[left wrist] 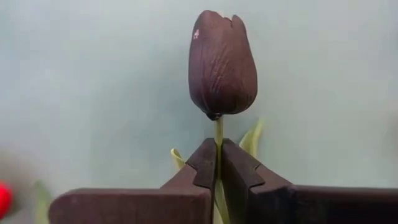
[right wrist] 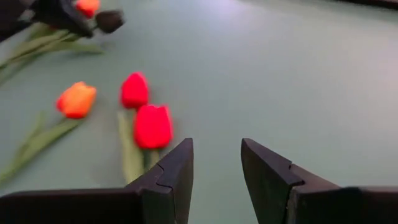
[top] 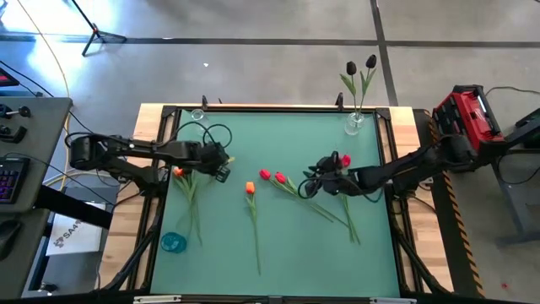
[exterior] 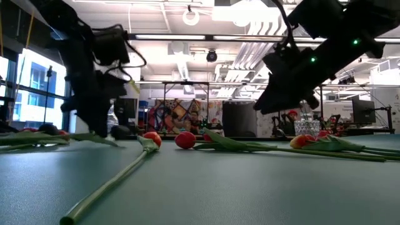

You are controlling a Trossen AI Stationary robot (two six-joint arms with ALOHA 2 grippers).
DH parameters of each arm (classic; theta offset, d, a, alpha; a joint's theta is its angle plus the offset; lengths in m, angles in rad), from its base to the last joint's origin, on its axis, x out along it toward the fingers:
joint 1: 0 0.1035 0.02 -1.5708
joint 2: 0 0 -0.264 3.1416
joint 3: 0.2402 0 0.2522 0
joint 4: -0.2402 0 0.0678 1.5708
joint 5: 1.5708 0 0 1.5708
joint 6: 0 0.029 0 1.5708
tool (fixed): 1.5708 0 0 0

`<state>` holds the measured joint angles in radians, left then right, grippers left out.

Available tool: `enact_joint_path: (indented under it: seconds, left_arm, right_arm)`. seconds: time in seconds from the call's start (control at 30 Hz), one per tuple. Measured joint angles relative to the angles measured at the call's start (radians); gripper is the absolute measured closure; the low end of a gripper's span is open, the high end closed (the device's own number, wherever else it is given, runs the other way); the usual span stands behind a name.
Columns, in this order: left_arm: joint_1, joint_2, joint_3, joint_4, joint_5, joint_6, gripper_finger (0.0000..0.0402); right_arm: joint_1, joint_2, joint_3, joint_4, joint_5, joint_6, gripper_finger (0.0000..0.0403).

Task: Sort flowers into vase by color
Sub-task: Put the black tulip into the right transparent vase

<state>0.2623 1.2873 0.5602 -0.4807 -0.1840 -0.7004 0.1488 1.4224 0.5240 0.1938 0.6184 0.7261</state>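
Note:
My left gripper [top: 221, 169] is at the table's left middle, shut on a dark tulip [left wrist: 222, 65]. Its head also shows in the right wrist view [right wrist: 111, 20]. My right gripper [top: 310, 186] hangs open and empty above the table's right middle, just right of two red tulips [right wrist: 152, 124] that lie on the mat. A third red tulip [top: 344, 160] lies by the right arm. Two orange tulips [top: 250, 187], [top: 178, 171] lie flat on the mat. A glass vase [top: 354, 125] at the far right edge holds two dark tulips [top: 361, 64]. My left gripper pinches the dark tulip's green stem [left wrist: 218, 132] between its two fingertips, just below the head. The head stands out past the fingertips. Pale leaves [left wrist: 252, 138] show behind the fingers. I cannot tell whether the rest of the stem lies on the mat.
A second, empty glass vase [top: 197, 114] stands at the far left edge. A small blue thing [top: 173, 242] lies at the near left. Long green stems [top: 325, 209] cross the mat's middle and right. The mat's near right and far middle are bare.

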Motion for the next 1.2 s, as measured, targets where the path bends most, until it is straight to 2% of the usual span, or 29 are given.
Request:
enact_joint_path:
  seconds: [0.23, 0.33, 0.43, 0.53, 0.63, 0.8, 0.9, 1.03, 1.2]
  left_arm:
    - [0.0, -0.124, 0.0, 0.172, 0.003, 0.055, 0.0401]
    - [-0.007, -0.169, 0.001, 0.305, 0.002, 0.122, 0.0401]
    - [-0.028, -0.187, 0.002, 0.469, 0.003, 0.208, 0.0401]
    - [-0.06, -0.173, 0.002, 0.654, 0.009, 0.29, 0.0401]
    - [-0.114, -0.123, -0.022, 0.911, 0.027, 0.361, 0.0401]
    - [-0.193, -0.002, -0.038, 1.256, 0.03, 0.499, 0.0401]
    - [-0.208, 0.061, -0.038, 1.373, 0.03, 0.532, 0.0401]
    - [-0.207, 0.127, -0.037, 1.517, 0.035, 0.537, 0.0401]
    - [-0.205, 0.182, -0.02, 1.619, 0.092, 0.538, 0.0401]
  right_arm:
    - [0.004, 0.101, 0.0, 0.25, -0.146, -0.071, 0.0281]
    - [0.004, 0.131, 0.0, 0.385, -0.206, -0.132, 0.0281]
    - [0.005, 0.172, 0.0, 0.537, -0.207, -0.179, 0.0281]
    - [0.004, 0.223, 0.0, 0.701, -0.204, -0.253, 0.0281]
    - [0.004, 0.274, 0.0, 0.841, -0.211, -0.334, 0.0273]
    - [0.005, 0.338, 0.002, 1.014, -0.212, -0.439, 0.0233]
    - [0.004, 0.346, 0.029, 1.02, -0.225, -0.482, 0.0201]
    - [-0.014, 0.346, 0.111, 0.906, -0.299, -0.539, 0.0169]
    - [-0.052, 0.346, 0.23, 0.671, -0.277, -0.561, 0.0167]
